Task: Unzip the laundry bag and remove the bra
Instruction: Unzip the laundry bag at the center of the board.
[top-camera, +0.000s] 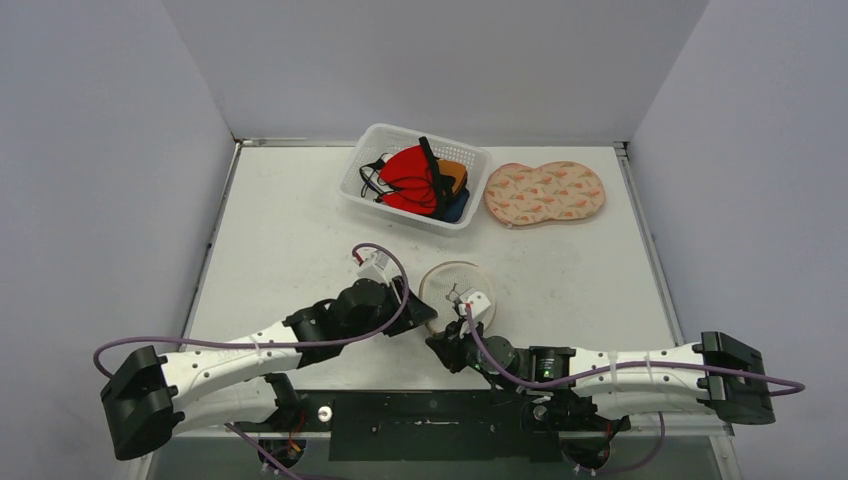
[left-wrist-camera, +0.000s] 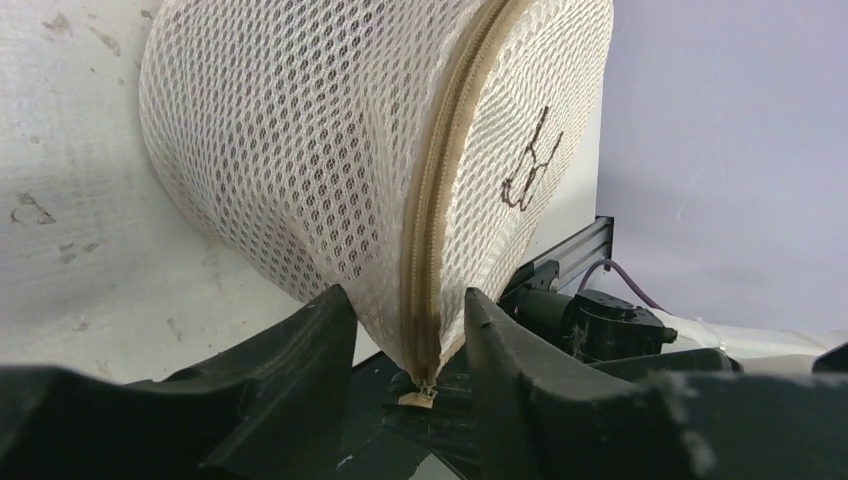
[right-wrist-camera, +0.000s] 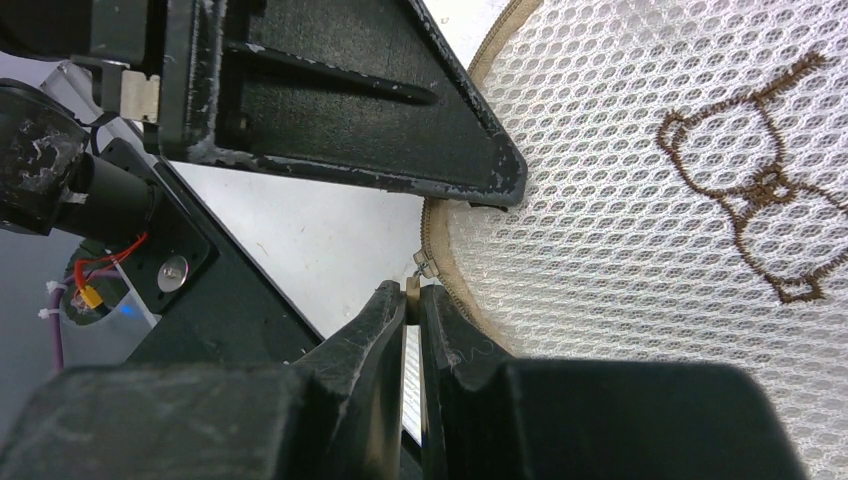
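A view from above shows a white table (top-camera: 290, 240) with two robot arms reaching in from the bottom edge. Their tips meet at a small round mesh laundry bag (top-camera: 457, 283) lying near the centre of the frame. In the upper middle sits a white basket (top-camera: 354, 168) of red, orange and blue clothing, with a peach patterned fabric piece (top-camera: 545, 192) just to its right.

In the left wrist camera, the left gripper (left-wrist-camera: 405, 312) has its two black fingers either side of the bag's near edge. The mesh fills the gap and is not yet clamped. A tan zipper (left-wrist-camera: 432, 220) curves up the bag's rim from the bottom centre.

In the right wrist camera, the right gripper (right-wrist-camera: 412, 300) has its fingers almost together, pinching the small metal zipper pull (right-wrist-camera: 414, 268) at the bag's rim. A brown stitched bra outline fills the upper right.

The bra cannot be seen; presumably it is inside the bag, behind the mesh.

The bag looks light, soft and floppy, so it would likely slide or bunch if the zipper were tugged with nothing bracing it. The best holds seem to be the stiffer zipper seam for anchoring and the pull tab for opening. That tab is tiny and smooth and could slip free.
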